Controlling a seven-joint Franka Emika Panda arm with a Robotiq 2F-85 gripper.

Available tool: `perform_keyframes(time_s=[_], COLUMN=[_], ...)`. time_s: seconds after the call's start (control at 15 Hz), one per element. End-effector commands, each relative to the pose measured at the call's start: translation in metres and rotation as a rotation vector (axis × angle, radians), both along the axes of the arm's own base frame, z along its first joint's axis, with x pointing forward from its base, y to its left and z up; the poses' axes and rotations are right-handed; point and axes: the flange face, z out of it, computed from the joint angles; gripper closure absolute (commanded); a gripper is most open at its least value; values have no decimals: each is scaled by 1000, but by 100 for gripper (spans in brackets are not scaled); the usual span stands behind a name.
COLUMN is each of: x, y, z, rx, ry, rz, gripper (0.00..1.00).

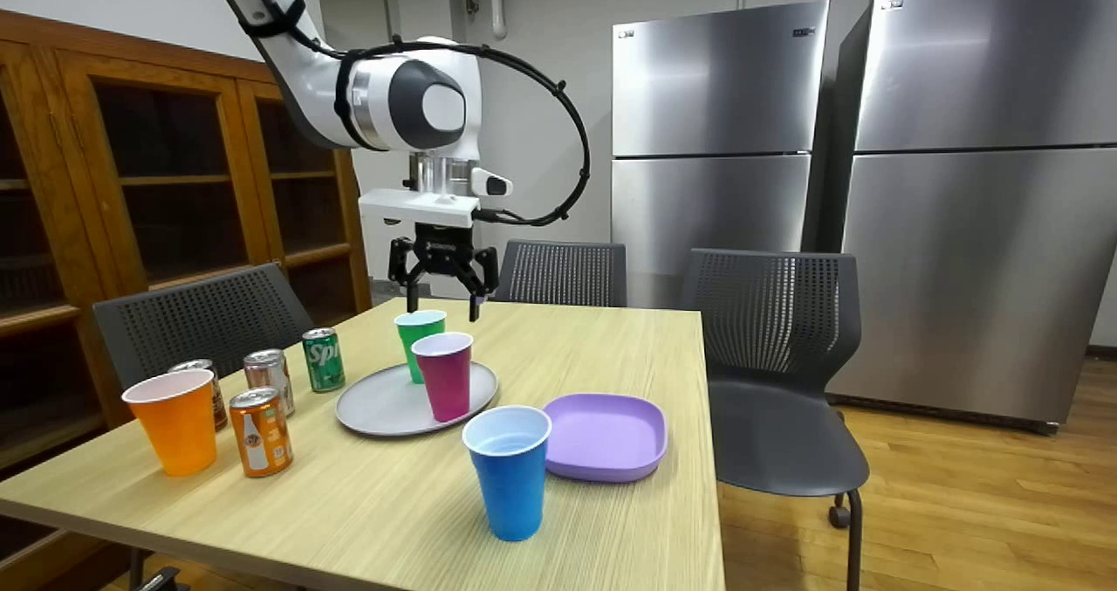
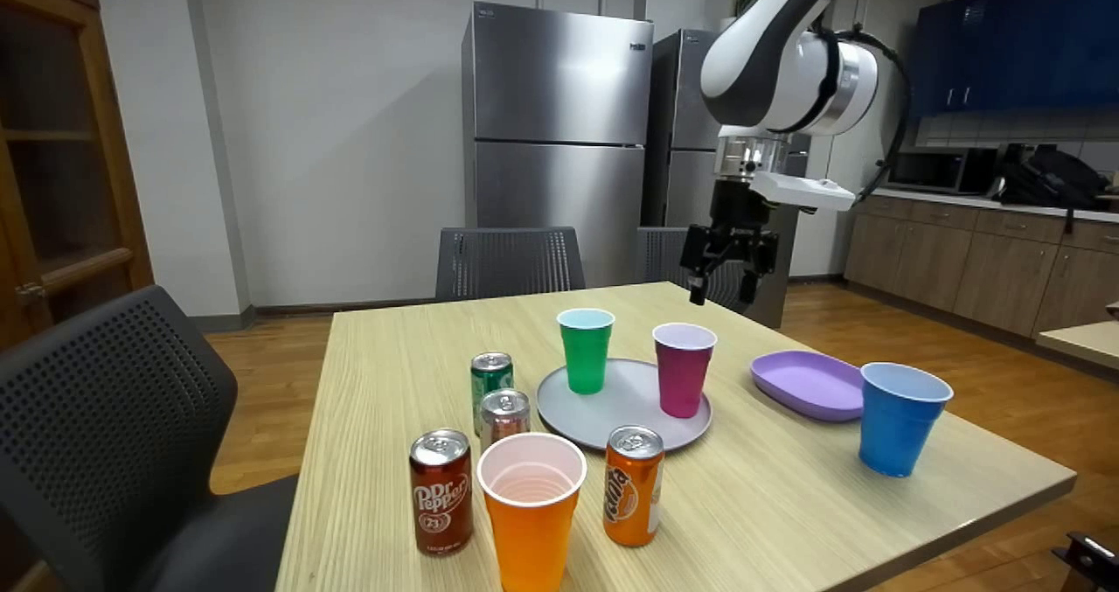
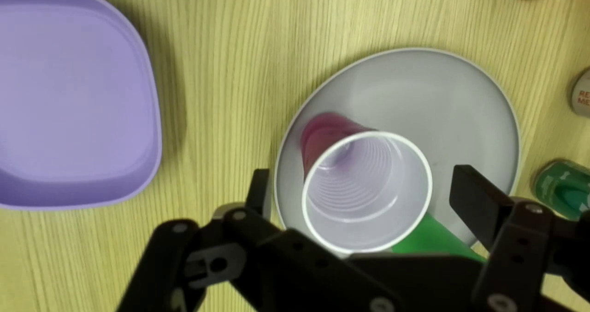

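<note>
My gripper [image 1: 443,305] hangs pointing down above the table, fingers spread apart and holding nothing. In the wrist view, the white-lined magenta cup [image 3: 322,137] appears between and below the fingers, without visible contact. Behind its rim a green cup [image 3: 433,240] is partly covered by the gripper's body. Both cups stand upright on a round grey plate [image 3: 451,95]. Both exterior views show the magenta cup [image 1: 443,386] [image 2: 682,378] and green cup [image 1: 408,340] [image 2: 586,356] lower than the fingertips. A purple square plate [image 3: 78,95] lies beside the grey one.
A blue cup [image 1: 510,491] stands near the purple plate. An orange cup [image 2: 529,535] is grouped with several cans: Dr Pepper [image 2: 441,504], Fanta [image 2: 631,504], Sprite [image 1: 324,362] and a silver-topped can [image 1: 270,373]. Chairs [image 1: 772,329] surround the table; refrigerators [image 1: 716,137] stand behind.
</note>
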Motion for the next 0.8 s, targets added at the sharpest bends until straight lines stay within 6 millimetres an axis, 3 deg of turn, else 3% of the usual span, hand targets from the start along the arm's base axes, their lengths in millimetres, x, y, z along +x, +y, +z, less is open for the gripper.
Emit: perform_keyframes(time_s=[0.0, 0.4, 0.73], x=[-46, -96, -120], y=[-11, -30, -41], z=[2, -14, -25], rx=[-11, -31, -47], ry=[3, 42, 60], rz=[-58, -111, -151], gripper=[0, 0, 0])
